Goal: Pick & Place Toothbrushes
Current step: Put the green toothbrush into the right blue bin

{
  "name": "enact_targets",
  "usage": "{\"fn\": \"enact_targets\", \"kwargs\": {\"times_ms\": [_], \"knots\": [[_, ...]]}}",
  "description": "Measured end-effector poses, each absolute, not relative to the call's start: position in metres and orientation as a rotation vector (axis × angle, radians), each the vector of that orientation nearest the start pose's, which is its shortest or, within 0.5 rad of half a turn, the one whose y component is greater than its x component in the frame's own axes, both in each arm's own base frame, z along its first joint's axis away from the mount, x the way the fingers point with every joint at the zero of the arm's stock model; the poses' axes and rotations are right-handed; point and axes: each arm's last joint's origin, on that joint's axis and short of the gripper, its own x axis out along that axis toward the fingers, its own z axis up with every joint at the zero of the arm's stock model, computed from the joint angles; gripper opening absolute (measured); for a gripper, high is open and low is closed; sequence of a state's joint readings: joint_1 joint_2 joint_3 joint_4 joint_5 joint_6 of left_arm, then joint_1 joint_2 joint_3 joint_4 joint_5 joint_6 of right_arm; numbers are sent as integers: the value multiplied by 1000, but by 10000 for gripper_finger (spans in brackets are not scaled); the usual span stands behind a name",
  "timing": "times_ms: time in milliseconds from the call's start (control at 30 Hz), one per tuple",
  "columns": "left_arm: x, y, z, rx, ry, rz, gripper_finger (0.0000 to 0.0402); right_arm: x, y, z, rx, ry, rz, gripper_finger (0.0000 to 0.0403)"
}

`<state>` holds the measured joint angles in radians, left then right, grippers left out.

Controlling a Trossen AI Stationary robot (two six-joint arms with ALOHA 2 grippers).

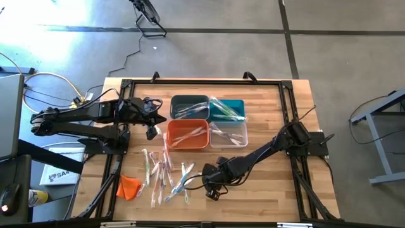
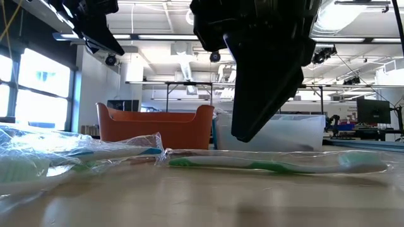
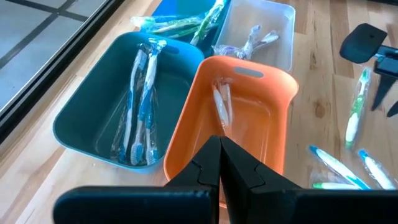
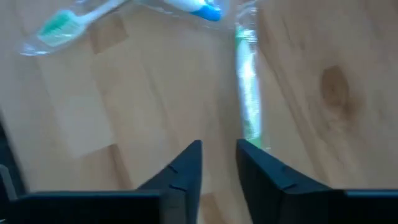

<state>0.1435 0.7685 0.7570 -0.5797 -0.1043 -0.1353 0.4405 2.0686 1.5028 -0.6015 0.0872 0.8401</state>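
Near the table's front edge, the right gripper, fingers narrowly parted and empty, hovers over a green-handled toothbrush in clear crinkly wrapper. Expect it light, stiff, slippery; grip mid-handle. Left gripper waits closed above the orange plastic bin.

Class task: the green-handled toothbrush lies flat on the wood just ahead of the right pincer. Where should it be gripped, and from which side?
Grip the green toothbrush mid-handle, coming straight down from above. It lies flat on the table, so only its narrow width offers two opposing sides. The right pincer hangs just short of its near end, slightly open, and should probably widen and straddle the handle crosswise.
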Motion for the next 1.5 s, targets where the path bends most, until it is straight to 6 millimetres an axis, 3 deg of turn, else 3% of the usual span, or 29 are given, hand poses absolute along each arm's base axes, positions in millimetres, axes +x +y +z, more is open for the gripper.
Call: {"fn": "enact_targets", "kwargs": {"times_ms": [133, 400, 800, 933, 1200, 1500], "knots": [[154, 25, 290, -142, 574, 281, 0, 383, 175, 165, 402, 1167, -208, 123], [154, 25, 290, -142, 574, 281, 0, 380, 173, 161, 327, 1203, -214, 128], [154, 25, 291, -140, 574, 282, 0, 382, 184, 129, 277, 1240, -238, 127], [154, 25, 290, -138, 576, 283, 0, 382, 184, 128, 272, 1229, -263, 106], [153, 25, 290, -138, 583, 284, 0, 382, 184, 127, 270, 1235, -258, 17], [152, 25, 288, -138, 607, 285, 0, 375, 181, 144, 306, 1251, -245, 11]]}}
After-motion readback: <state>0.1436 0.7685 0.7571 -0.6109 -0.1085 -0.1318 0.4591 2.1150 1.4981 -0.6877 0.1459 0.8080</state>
